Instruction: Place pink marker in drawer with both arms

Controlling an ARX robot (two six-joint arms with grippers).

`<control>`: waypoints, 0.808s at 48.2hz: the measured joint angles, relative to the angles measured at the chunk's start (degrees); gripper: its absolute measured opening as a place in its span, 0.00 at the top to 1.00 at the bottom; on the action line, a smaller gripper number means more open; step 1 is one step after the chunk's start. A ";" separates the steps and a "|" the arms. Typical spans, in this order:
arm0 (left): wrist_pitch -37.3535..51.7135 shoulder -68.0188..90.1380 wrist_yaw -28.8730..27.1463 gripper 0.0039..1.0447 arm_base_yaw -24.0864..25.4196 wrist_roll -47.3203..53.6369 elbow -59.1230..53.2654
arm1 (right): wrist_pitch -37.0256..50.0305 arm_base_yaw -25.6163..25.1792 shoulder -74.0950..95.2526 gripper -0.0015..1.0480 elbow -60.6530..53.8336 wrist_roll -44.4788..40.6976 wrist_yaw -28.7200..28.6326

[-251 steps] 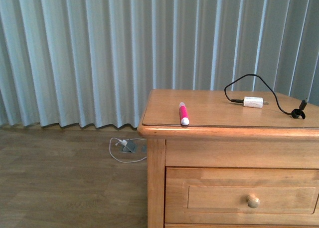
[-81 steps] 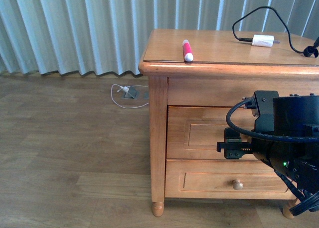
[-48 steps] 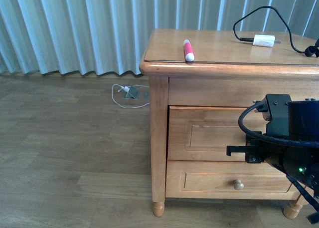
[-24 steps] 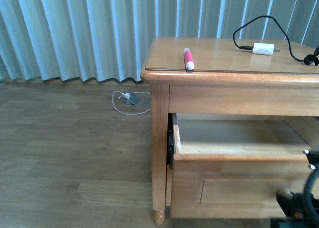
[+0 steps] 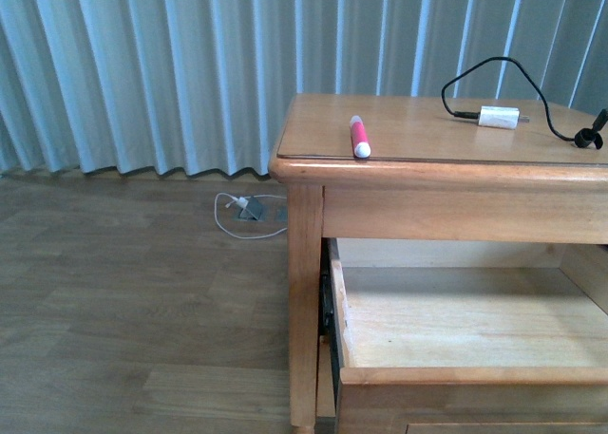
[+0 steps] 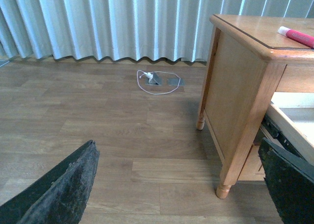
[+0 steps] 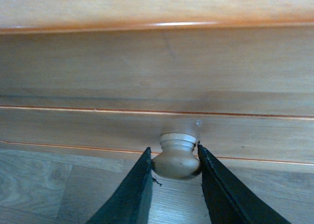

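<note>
"Pink marker (image 5: pixel 359 137) lay on the cabinet top (image 5: pixel 418 130), near its front edge; drawer (image 5: pixel 456 372) stood open; right gripper (image 7: pixel 174 160) seemingly pinched the knob (image 7: pixel 175 155)."

"And the left gripper (image 6: pixel 176 194) gaped, empty; a mid-barrel grasp looked wisest."

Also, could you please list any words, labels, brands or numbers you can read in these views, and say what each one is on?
None can be read.
The marker and the white charger show no legible print at this size. The drawer and its knob bear no marks in any view.
</note>
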 joint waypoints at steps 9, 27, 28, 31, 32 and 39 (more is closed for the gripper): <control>0.00 0.00 0.00 0.05 0.00 0.00 0.00 | -4.22 -1.36 -4.57 0.42 -1.09 -0.22 0.13; 0.00 0.00 0.00 0.05 0.00 0.00 0.00 | -48.74 -5.51 -49.68 0.08 2.36 1.64 -6.56; 0.00 0.00 0.02 0.05 0.00 0.00 0.00 | -50.86 -5.81 -51.78 0.08 2.95 1.77 -7.17; 0.00 0.00 0.00 0.05 0.00 0.00 0.00 | -56.48 -6.58 -57.16 0.08 4.66 1.99 -8.96; 0.00 0.00 0.00 0.05 0.00 0.00 0.00 | -58.16 -6.84 -58.75 0.08 5.16 2.03 -9.64; 0.00 0.00 0.00 0.05 0.00 0.00 0.00 | -68.39 -10.25 -69.68 0.08 8.59 2.23 -14.93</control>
